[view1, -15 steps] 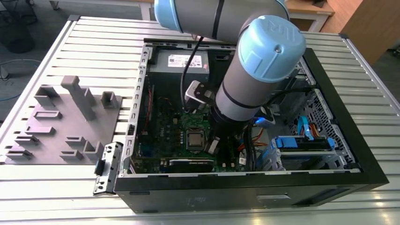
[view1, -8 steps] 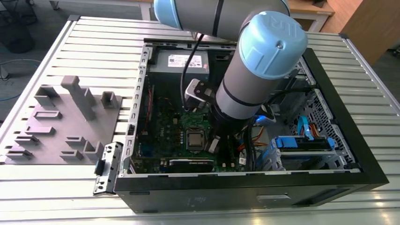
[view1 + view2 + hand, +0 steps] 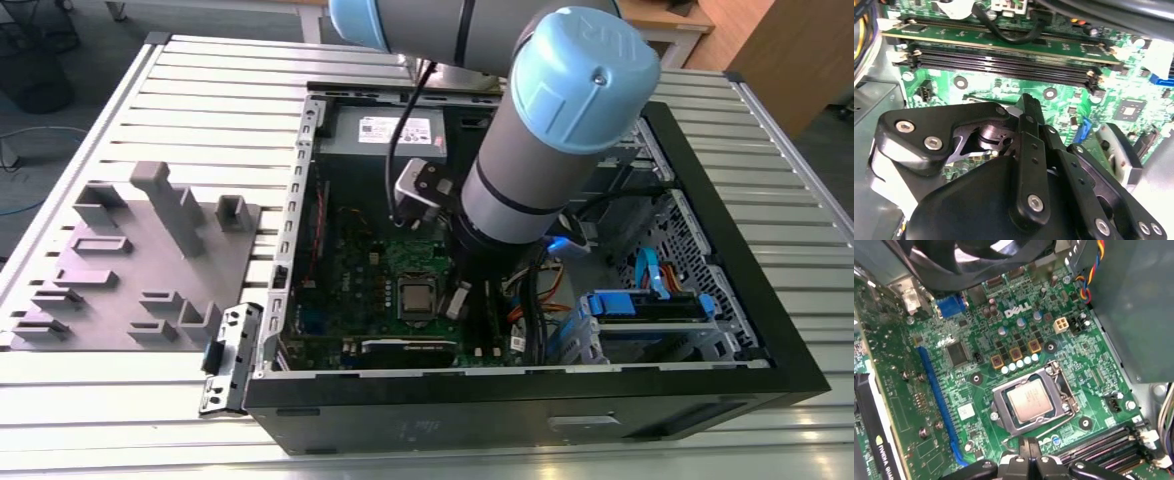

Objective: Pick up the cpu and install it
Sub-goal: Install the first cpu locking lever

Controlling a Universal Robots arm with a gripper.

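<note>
Cpu (image 3: 1027, 400) sits inside the socket frame (image 3: 1004, 412); end effector (image 3: 1030, 460) fingers together just beside its edge

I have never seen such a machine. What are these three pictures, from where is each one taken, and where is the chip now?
The exterior view shows a robot arm, grey with blue caps, reaching down into an open computer case that lies on a slatted metal table. A grey holder tray sits on the exterior view's left. The two wrist views come from cameras riding on the arm. In the first wrist view the cpu, a silvery square, lies inside the metal-framed socket on the green motherboard. The black gripper is close beside the socket and holds nothing; its fingers look closed together.
</note>
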